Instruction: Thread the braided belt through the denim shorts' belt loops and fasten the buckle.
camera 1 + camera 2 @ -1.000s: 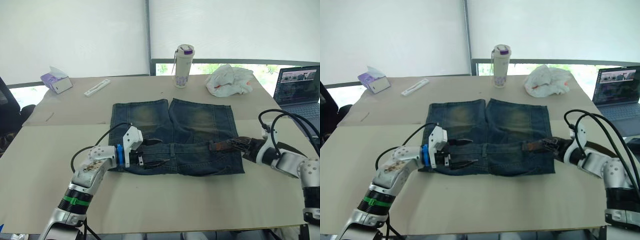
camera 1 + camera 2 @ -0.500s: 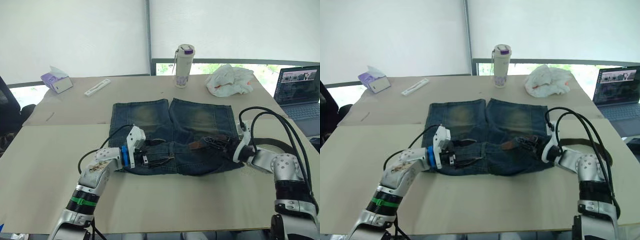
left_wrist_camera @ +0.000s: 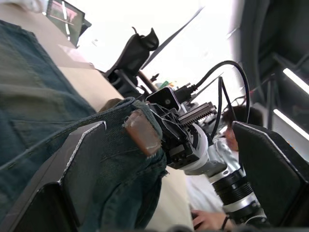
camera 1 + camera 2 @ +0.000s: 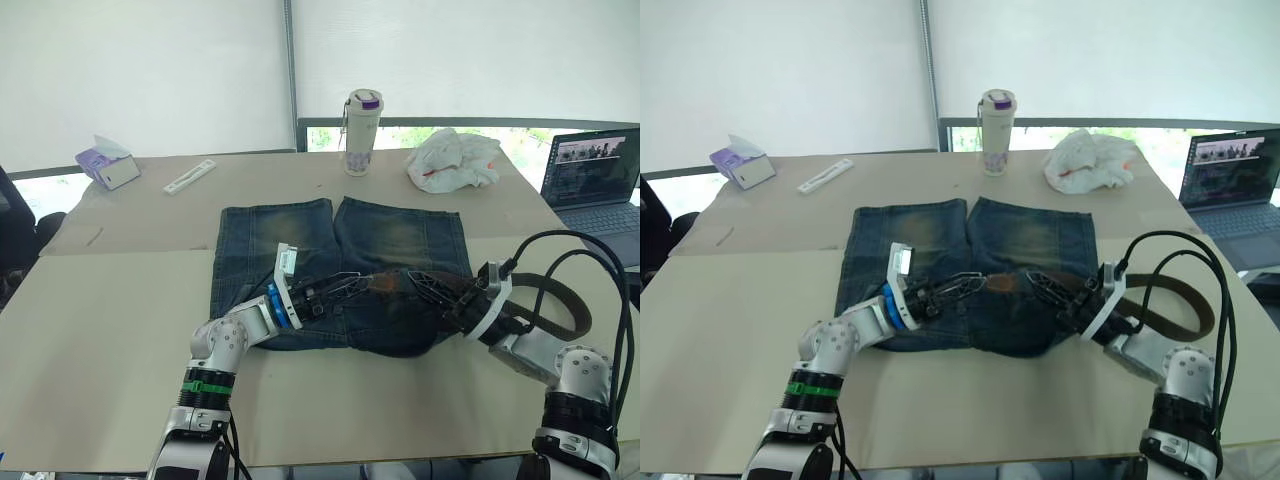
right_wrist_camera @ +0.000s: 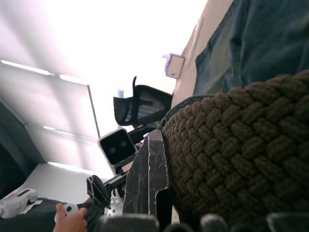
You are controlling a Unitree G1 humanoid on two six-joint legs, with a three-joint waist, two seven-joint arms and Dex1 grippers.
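- The two eye views look from the head, forward and down over the beige table (image 4: 90, 330); both share the dark blue faded denim shorts (image 4: 300, 235), both arms, and the open laptop (image 4: 590, 170) at the far right
- The left wrist view sits very near the shorts, low, facing across to the right black two-fingered gripper (image 3: 166, 126)
- The right wrist view is pressed close on the dark-brown woven braided belt (image 5: 241, 159), facing the left arm's white camera block (image 5: 117, 145)
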